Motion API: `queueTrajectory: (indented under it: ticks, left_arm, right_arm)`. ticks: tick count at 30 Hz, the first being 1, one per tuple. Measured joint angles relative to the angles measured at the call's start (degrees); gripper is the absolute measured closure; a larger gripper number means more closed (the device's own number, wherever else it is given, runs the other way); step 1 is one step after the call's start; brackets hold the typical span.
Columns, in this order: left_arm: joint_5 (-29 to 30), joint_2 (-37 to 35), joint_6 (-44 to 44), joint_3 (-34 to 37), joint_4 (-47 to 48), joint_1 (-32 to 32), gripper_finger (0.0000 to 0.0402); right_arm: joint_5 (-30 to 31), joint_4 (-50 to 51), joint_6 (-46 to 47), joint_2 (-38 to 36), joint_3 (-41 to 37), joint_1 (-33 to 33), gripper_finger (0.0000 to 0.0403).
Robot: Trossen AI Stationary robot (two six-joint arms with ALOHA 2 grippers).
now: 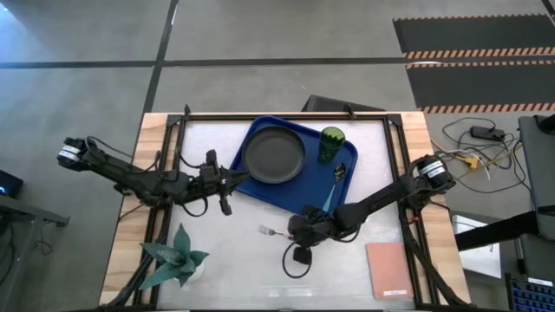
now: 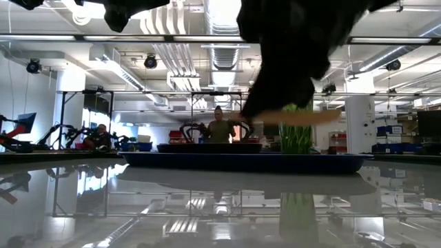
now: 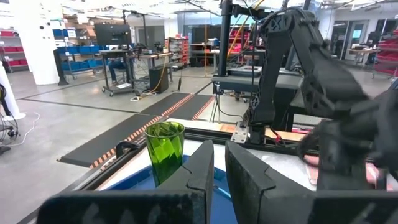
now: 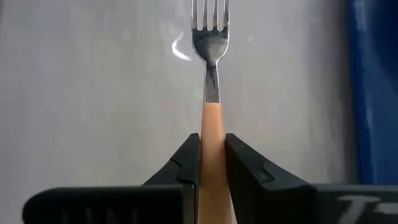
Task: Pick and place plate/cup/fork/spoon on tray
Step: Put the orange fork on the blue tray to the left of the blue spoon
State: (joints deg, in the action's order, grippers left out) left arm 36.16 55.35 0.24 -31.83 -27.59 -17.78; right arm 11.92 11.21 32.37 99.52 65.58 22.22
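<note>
The right gripper (image 4: 213,163) pinches the fork (image 4: 210,74), its handle end hidden between the fingers, above the glossy counter (image 1: 234,251); the left gripper (image 3: 219,171) is nearly closed, empty.

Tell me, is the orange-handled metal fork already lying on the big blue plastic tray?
No, the right tool grips the orange-handled fork beside the blue tray.

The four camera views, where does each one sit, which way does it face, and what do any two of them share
High view: above the table, looking straight down; both arms, the left gripper by the tray, the plate.
Low view: at tabletop height, looking level into the room; a dark arm overhead.
Left wrist view: on the left arm, past its nearly closed fingers toward the cup; the right arm shows beyond.
Right wrist view: on the right arm, looking down at the fork in the right gripper.
Shared: the high view and the right wrist view both show the fork.
</note>
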Motion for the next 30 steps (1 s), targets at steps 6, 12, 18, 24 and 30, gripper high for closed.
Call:
queueTrajectory:
  ticks: [6, 12, 18, 24, 30]
  left_arm:
    - [-0.01, 0.00, -1.41, 0.00, 0.01, -0.16, 0.0378]
    - [0.11, -0.09, 2.18, -0.07, -1.10, -0.22, 0.0378]
    - [0.15, -0.33, 4.46, -0.07, -0.78, -0.22, 0.0378]
    - [0.13, -1.64, 6.60, -0.07, -0.07, -0.35, 0.0378]
    - [0.13, -3.28, 6.76, -0.05, -0.13, -0.35, 0.0378]
  right_arm:
    - [5.55, 10.55, 20.61, -4.73, 3.77, -0.53, 0.0364]
    - [13.44, 19.69, 47.27, -6.53, 5.08, -0.95, 0.0353]
    - [15.08, 19.56, 58.60, -4.37, 5.25, -2.47, 0.0363]
    - [17.08, 27.74, 63.89, -3.97, 6.33, -2.34, 0.0360]
    - [18.71, 40.88, 72.02, -3.74, 5.95, -4.04, 0.0360]
